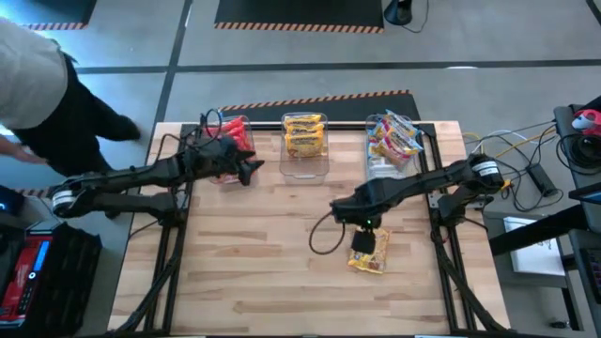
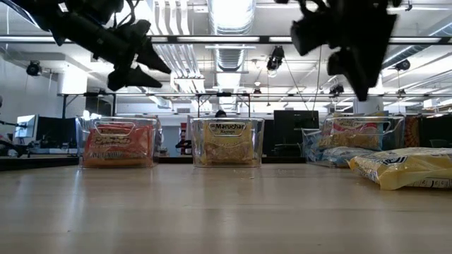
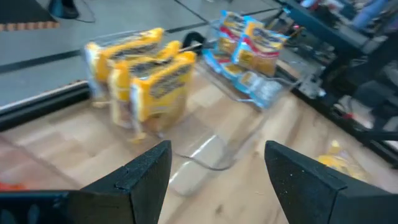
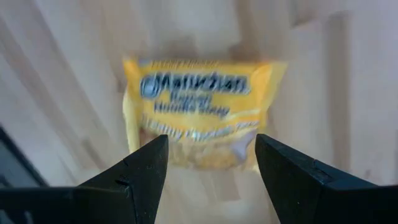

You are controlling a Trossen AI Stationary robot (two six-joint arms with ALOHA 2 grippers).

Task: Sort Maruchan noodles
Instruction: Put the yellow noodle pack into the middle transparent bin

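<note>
One yellow Maruchan noodle packet (image 1: 369, 252) (image 4: 199, 106) lies flat on the wooden table, right of centre. My right gripper (image 1: 362, 225) (image 4: 211, 143) hangs open just above it, pointing down, with the fingers clear of the packet. Along the far edge stand three clear bins. One holds red packets (image 1: 233, 136), one yellow packets (image 1: 305, 134) (image 3: 146, 74) and one multicoloured packets (image 1: 394, 139) (image 3: 252, 46). My left gripper (image 1: 252, 169) (image 3: 217, 149) is open and empty. It is raised beside the red bin and faces the yellow bin.
A person (image 1: 38, 84) stands beyond the table's far left corner. A black cable loop (image 1: 324, 235) hangs from my right gripper. Bare wood (image 1: 244, 272) fills the near half. Cables and gear (image 1: 535, 169) sit off the right edge.
</note>
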